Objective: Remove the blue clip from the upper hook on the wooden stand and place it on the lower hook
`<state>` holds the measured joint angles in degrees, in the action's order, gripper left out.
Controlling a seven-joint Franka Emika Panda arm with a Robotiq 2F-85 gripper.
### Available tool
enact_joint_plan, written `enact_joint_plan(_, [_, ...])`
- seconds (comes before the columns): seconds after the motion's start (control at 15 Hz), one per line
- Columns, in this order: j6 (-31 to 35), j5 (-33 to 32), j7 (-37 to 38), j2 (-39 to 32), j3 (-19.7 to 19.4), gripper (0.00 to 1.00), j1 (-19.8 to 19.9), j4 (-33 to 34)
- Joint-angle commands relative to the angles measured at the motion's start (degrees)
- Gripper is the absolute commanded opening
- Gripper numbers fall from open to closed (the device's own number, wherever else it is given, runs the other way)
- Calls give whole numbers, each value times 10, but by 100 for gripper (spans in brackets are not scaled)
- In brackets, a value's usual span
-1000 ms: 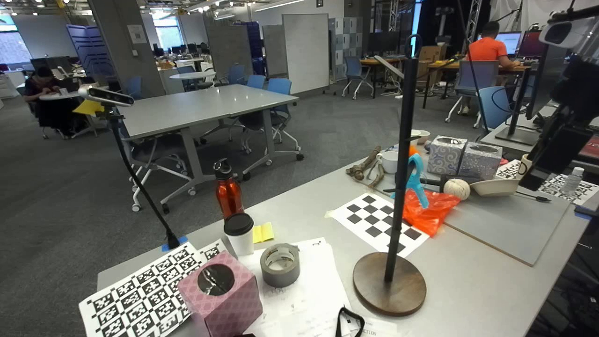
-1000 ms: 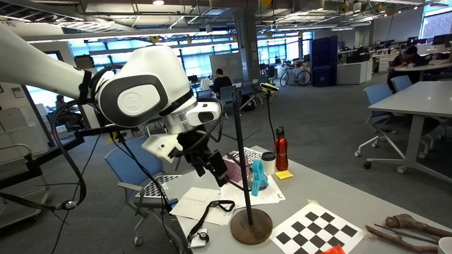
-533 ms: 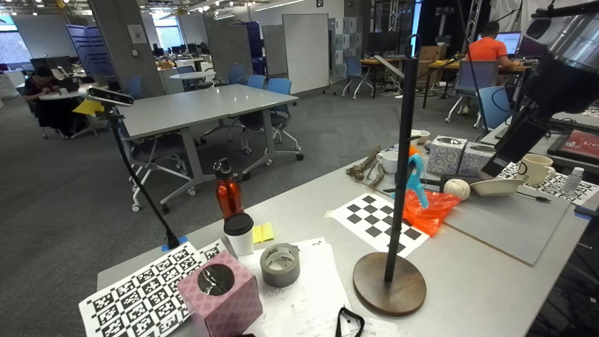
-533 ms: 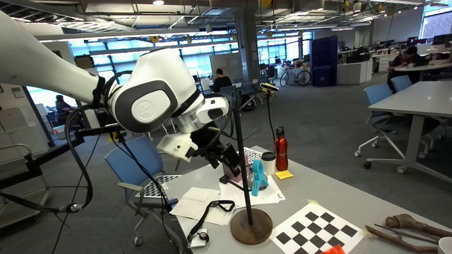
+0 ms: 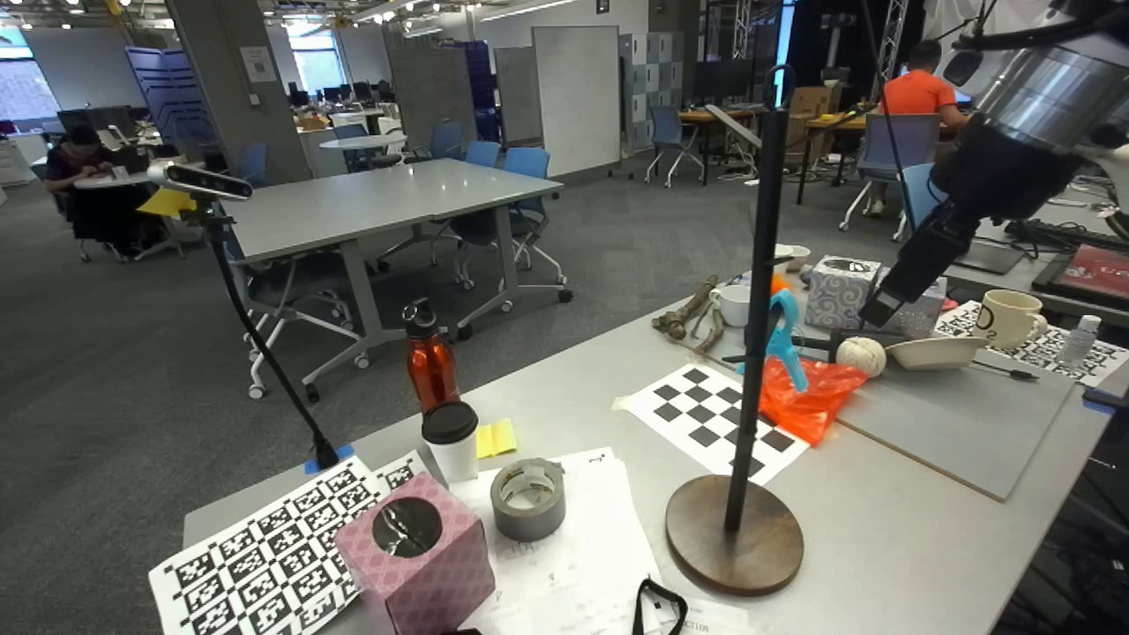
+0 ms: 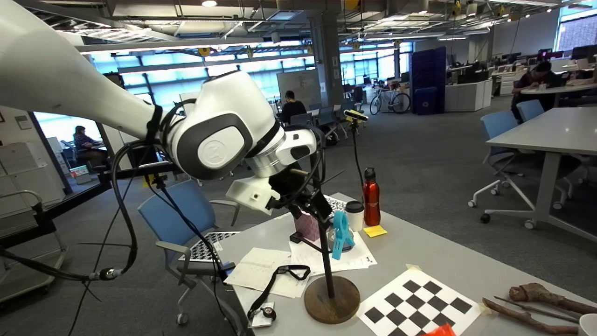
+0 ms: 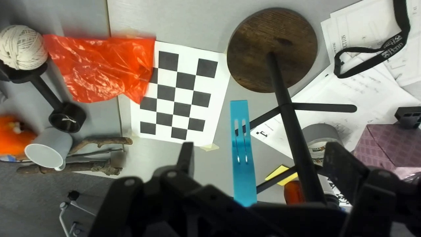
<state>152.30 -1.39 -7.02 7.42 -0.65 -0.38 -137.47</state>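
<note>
Since the earlier frames, the white robot arm with dark joints [image 6: 219, 135] and its black two-fingered gripper [image 7: 260, 144] shift toward the tall dark wooden stand [image 5: 759, 300]; in both exterior views the gripper now appears closer to it. The stand and the slotted light-blue plastic clip [image 7: 244, 177] keep their places.

Gripper: released, its two black fingers [image 7: 342, 168] spread wide apart. In an exterior view it overlaps the stand's thin black pole [image 6: 327, 261]; whether they touch cannot be told. In the wrist view the pole and the clip both show in the span between the fingers.

Clip: it hangs on the stand, just beside the pole, slightly tilted in both exterior views. In the wrist view one black side peg [image 7: 276, 180] runs behind it, and the tip of a second peg [image 7: 263, 119], nearer the base, shows through its slots. Which of the two carries it cannot be told.

Surroundings: the stand's round brown wooden base [image 7: 253, 49] rests flat on the grey table [image 5: 882, 547]. Just beside the base lies a black-and-white checkered sheet [image 7: 182, 95], one edge under a crumpled orange-red plastic bag [image 7: 102, 69]. A grey tape roll [image 5: 529, 520] sits on white papers [image 5: 600, 538] near a pink patterned tissue box [image 5: 432, 582].
</note>
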Motion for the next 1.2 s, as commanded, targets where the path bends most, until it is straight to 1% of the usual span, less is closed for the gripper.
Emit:
enact_joint_plan(0.0, [22, 43, -28, -25, -7, 100, -6, 19])
enact_joint_plan(0.07, [7, 17, -4, -11, 0, 100, 0, 7])
enact_joint_plan(0.4, [11, 28, -6, -18, -1, 100, 0, 12])
enact_joint_plan(0.6, [15, 11, 1, -40, 0, 100, 3, 24])
enact_joint_plan(0.93, [26, -35, 19, -65, 2, 100, 6, 38])
enact_joint_plan(1.0, [27, -36, 17, -69, 1, 100, 5, 43])
enact_joint_plan(1.13, [35, -14, -1, -75, 1, 100, 2, 50])
